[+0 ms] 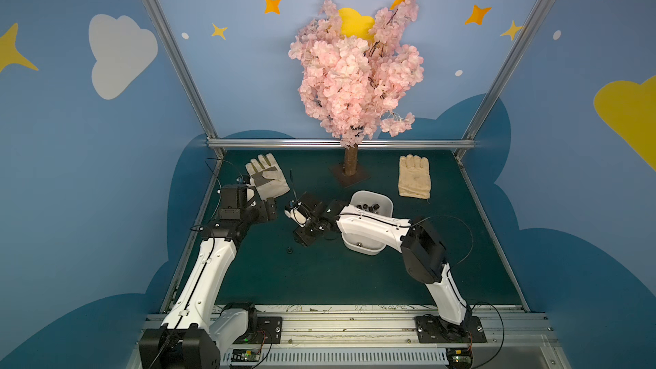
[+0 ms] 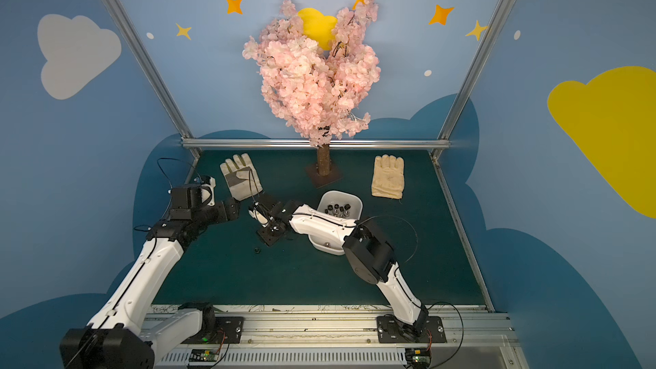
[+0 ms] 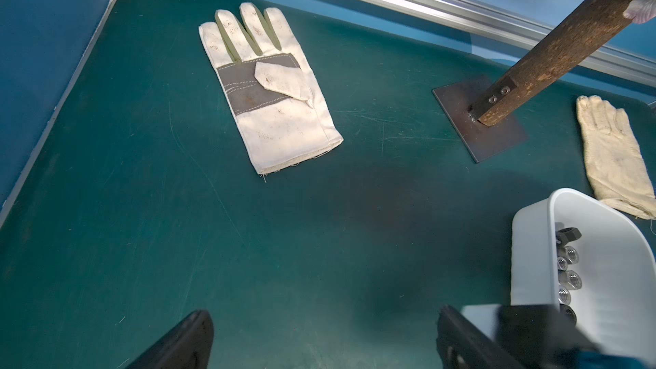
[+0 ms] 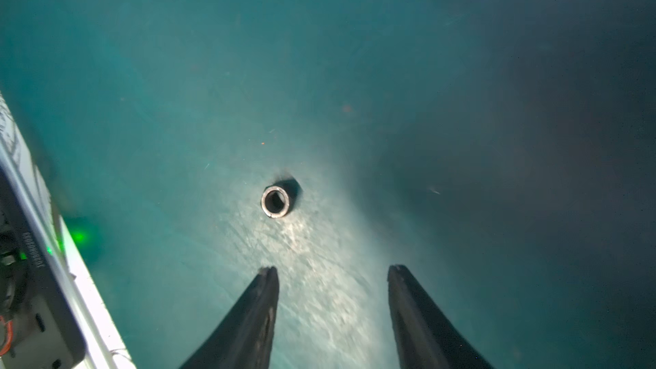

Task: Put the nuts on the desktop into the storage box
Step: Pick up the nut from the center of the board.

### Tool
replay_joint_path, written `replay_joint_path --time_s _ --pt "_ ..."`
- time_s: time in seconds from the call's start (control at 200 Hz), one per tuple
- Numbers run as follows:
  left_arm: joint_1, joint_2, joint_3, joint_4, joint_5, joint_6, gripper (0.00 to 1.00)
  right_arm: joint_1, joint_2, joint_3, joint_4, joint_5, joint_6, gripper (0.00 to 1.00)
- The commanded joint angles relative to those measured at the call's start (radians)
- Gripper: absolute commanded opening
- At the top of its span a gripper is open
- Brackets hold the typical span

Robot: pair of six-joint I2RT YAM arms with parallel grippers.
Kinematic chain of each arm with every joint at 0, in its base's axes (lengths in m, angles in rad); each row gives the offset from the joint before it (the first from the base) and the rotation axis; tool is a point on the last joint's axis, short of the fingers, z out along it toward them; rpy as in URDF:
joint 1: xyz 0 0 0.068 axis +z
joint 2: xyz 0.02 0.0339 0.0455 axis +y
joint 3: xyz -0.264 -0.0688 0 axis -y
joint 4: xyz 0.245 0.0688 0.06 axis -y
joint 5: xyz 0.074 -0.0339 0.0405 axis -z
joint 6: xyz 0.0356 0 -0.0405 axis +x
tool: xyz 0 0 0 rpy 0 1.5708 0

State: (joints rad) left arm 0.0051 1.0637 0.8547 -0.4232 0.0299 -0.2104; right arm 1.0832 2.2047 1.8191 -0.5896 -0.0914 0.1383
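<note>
— Nuts (image 1: 369,206): where do they lie?
— Most sit in the white box (image 1: 365,252), a dark heap at its far end. One silver nut (image 1: 359,244) lies alone at the near end. The left wrist view shows several shiny ones along the box's wall.
— Any outside it?
— One loose nut (image 4: 276,202) lies on the green bench (image 1: 319,278), left of the box and apart from it. Both top views show it as a small dark ring.
— And the right pincer (image 4: 333,268)?
— Released. Its two black fingers stand spread with nothing between them. The loose nut lies just ahead of the tips, untouched, its hole facing the wrist camera. The right arm reaches across the box.
— The left pincer (image 3: 323,310)?
— Released too, fingers wide and empty, hanging over bare bench near the patched glove (image 1: 266,179).
— What else is there?
— A knitted glove (image 1: 414,176) beyond the box to the right, and a pink blossom tree (image 1: 355,76) on a plate at the back.
</note>
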Motion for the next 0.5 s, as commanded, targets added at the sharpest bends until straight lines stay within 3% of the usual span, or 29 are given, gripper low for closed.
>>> replay_joint_path --time_s 0.0,0.496 --pt "-0.002 -0.021 -0.009 0.011 -0.002 -0.005 1.00 0.024 0.048 0.058 -0.041 -0.026 -0.014 0.56" --pt "-0.002 -0.036 -0.008 0.010 -0.008 -0.002 1.00 0.074 0.205 0.212 -0.147 -0.001 -0.062 0.56"
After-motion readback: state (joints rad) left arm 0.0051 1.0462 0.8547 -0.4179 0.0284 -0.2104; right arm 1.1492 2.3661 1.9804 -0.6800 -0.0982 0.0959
